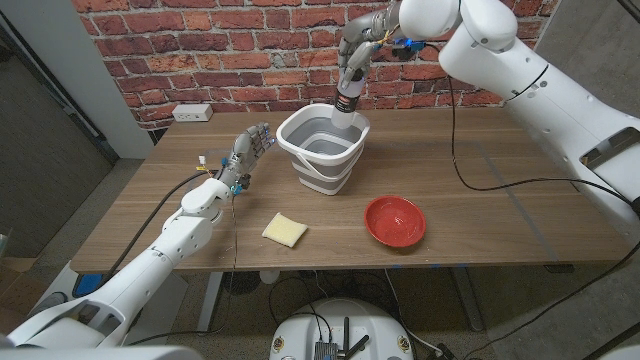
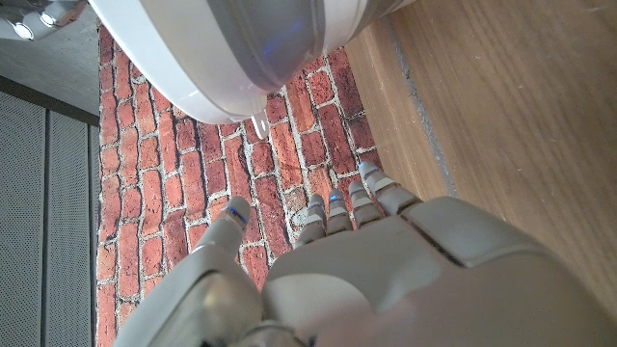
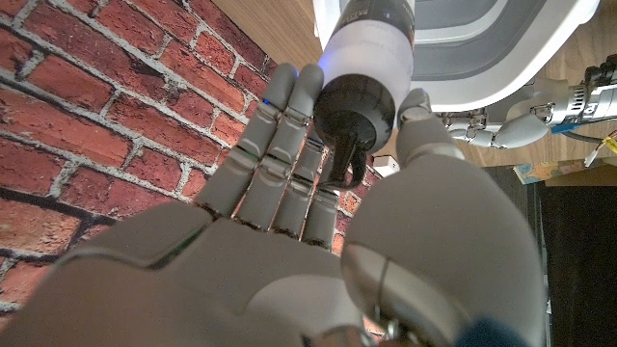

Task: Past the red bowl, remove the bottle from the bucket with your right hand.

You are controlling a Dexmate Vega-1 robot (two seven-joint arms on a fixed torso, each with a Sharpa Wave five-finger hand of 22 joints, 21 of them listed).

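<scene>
Brick bkgd: right hand (image 1: pixel 357 52) holds bottle (image 1: pixel 349 108) (upright) over bucket (image 1: pixel 322 150).

A wooden table (image 1: pixel 480 190) stands against a red brick wall (image 1: pixel 200 50). On the near part of the table, left of centre, lies a yellow sponge (image 1: pixel 285 229), flat and on its own. A white power strip (image 1: pixel 192 113) sits at the far left edge of the table, against the foot of the wall. A black cable (image 1: pixel 500 183) runs across the right part of the table. Left of the table is grey floor (image 1: pixel 100 190), and a grey panel (image 1: pixel 60 70) stands at the far left beside the wall.
</scene>
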